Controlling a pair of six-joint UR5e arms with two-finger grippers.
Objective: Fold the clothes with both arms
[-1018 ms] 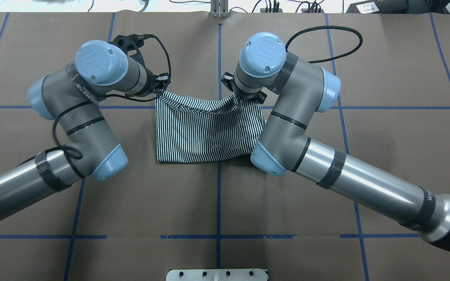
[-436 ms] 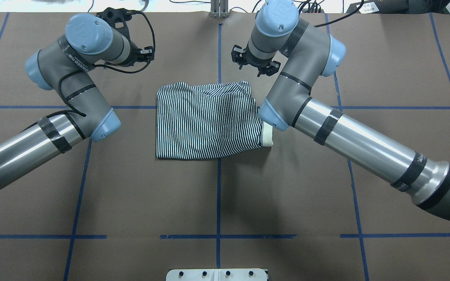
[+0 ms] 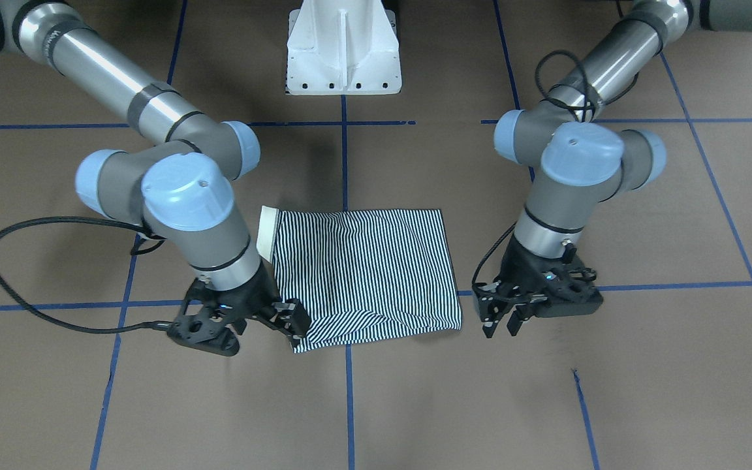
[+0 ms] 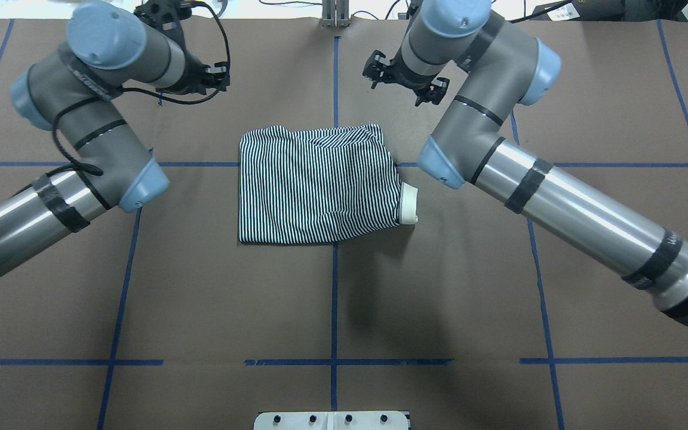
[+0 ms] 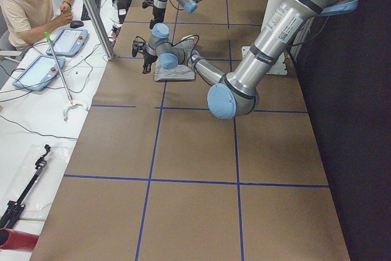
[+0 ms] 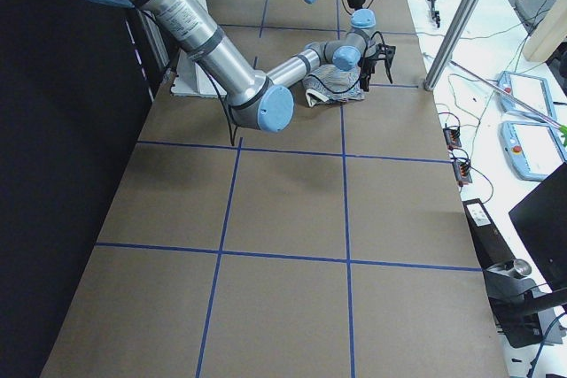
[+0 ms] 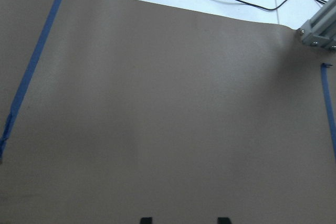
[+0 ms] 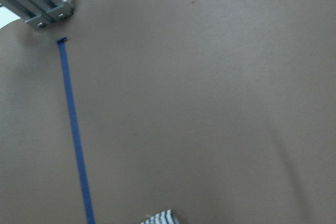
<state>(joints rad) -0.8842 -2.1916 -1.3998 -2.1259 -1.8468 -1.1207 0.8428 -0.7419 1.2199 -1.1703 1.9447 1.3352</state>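
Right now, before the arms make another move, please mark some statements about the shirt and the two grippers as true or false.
1. The striped shirt lies folded on the table. True.
2. The right gripper holds a corner of the shirt. False: its fingers are open and hold nothing, and it hangs beyond the shirt's far edge.
3. A cream band sticks out at the shirt's edge on the robot's right side. True.
4. The left gripper is shut. False: its fingers stand apart, off the shirt.
5. A blue tape line runs under the shirt. True.
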